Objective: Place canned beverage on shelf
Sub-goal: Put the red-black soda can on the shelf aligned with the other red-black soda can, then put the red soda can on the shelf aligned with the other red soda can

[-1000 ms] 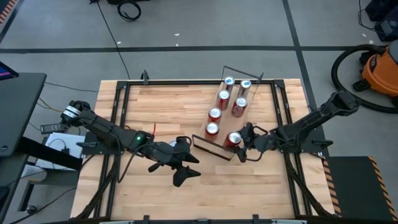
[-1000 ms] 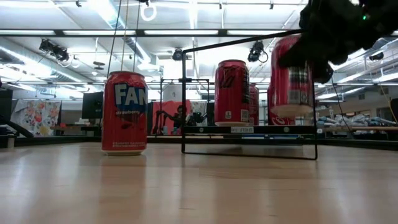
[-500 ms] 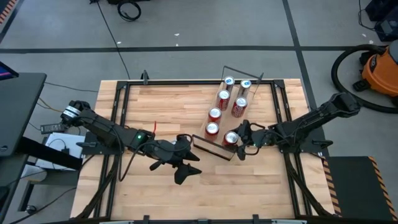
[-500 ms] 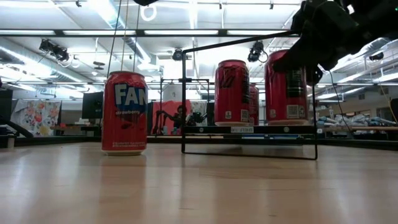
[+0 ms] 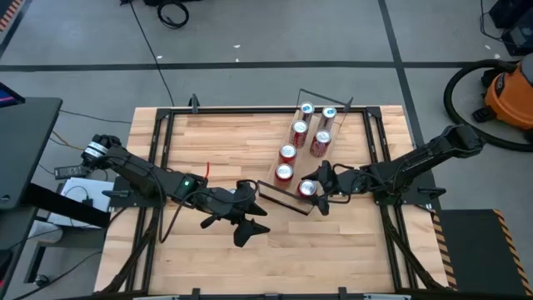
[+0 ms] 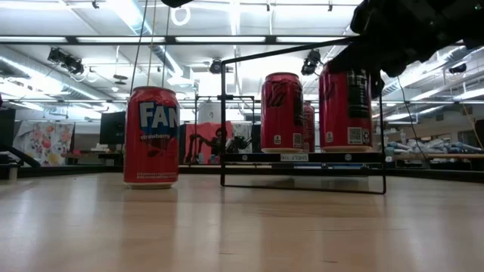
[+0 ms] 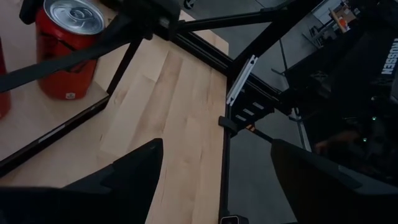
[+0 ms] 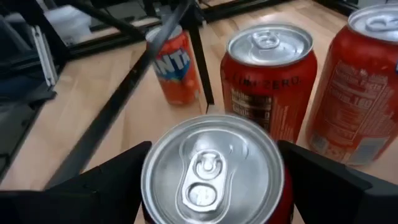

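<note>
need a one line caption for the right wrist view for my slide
Right gripper straddles a red can standing on the shelf, fingers spread at its sides, with more cans beyond.

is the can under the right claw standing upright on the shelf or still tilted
Upright. In the low view the can stands straight, its base level on the shelf. The right wrist view shows its lid facing up between the right claw fingers.

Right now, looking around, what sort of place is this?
It looks like a robotics lab or workshop, not a shop or home. Two dark robot arms work at a framed wooden table holding soda cans on a small shelf. An orange shop vacuum sits on the concrete floor, under industrial ceiling lights.
</note>
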### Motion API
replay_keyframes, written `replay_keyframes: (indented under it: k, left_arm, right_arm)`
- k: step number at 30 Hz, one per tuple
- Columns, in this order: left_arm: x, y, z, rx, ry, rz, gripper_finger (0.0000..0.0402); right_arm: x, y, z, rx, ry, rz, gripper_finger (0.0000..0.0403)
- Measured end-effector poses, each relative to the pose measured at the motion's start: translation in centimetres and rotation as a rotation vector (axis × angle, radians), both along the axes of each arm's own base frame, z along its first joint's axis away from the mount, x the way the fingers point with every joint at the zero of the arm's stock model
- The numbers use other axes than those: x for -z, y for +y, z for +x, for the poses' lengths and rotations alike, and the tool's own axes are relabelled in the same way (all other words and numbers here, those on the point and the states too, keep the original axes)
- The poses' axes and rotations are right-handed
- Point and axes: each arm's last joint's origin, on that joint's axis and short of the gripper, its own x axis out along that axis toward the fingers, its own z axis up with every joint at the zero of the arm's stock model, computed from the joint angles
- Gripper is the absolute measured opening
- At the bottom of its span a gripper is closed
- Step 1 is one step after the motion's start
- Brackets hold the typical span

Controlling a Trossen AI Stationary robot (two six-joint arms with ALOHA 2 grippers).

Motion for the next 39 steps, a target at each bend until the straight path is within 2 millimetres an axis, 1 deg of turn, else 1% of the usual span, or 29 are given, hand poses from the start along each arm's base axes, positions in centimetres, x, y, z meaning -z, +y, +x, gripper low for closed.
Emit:
replay_keyframes:
  k: [8, 11, 15, 21, 26, 28, 31, 35, 37, 39]
  left_arm:
    - [0.3, 0.1, -0.1, 0.004, 0.028, 0.022, 0.0308]
    - [0.9, 0.2, -0.5, -0.003, 0.101, 0.037, 0.0308]
    - [1.8, 0.6, -1.3, -0.024, 0.22, 0.069, 0.0308]
    - [2.0, 0.7, -1.5, -0.016, 0.255, 0.103, 0.0308]
    - [3.2, 1.9, -2.3, -0.055, 0.417, 0.163, 0.0308]
    - [3.4, 2.3, -2.4, -0.084, 0.444, 0.171, 0.0308]
    - [2.8, 2.5, -2.3, -0.109, 0.426, 0.232, 0.0308]
    - [0.9, 2.7, -3.2, -0.133, 0.467, 0.421, 0.0308]
    - [0.7, 3.0, -3.7, -0.106, 0.515, 0.507, 0.0308]
    - [0.8, 3.2, -4.1, -0.087, 0.558, 0.541, 0.0308]
  right_arm:
    - [-0.3, -0.1, -0.1, 0.022, -0.016, -0.008, 0.0351]
    - [-0.5, -0.2, -0.2, 0.023, -0.024, -0.01, 0.0351]
    - [-1.3, -0.2, -0.3, 0.033, -0.048, -0.028, 0.0351]
    - [-4.1, -0.3, 0.0, 0.048, -0.085, -0.115, 0.0351]
    - [-6.6, -0.4, 0.1, 0.085, -0.079, -0.177, 0.0351]
    - [-7.6, -0.4, 0.2, 0.089, -0.092, -0.184, 0.0351]
    - [-8.9, -0.2, 0.4, 0.082, -0.123, -0.186, 0.0351]
    - [-10.7, 0.4, 0.3, 0.072, -0.119, -0.199, 0.0351]
    - [-11.4, 0.7, 0.1, 0.077, -0.092, -0.219, 0.035]
    - [-12.1, 1.1, -0.1, 0.08, -0.076, -0.234, 0.035]
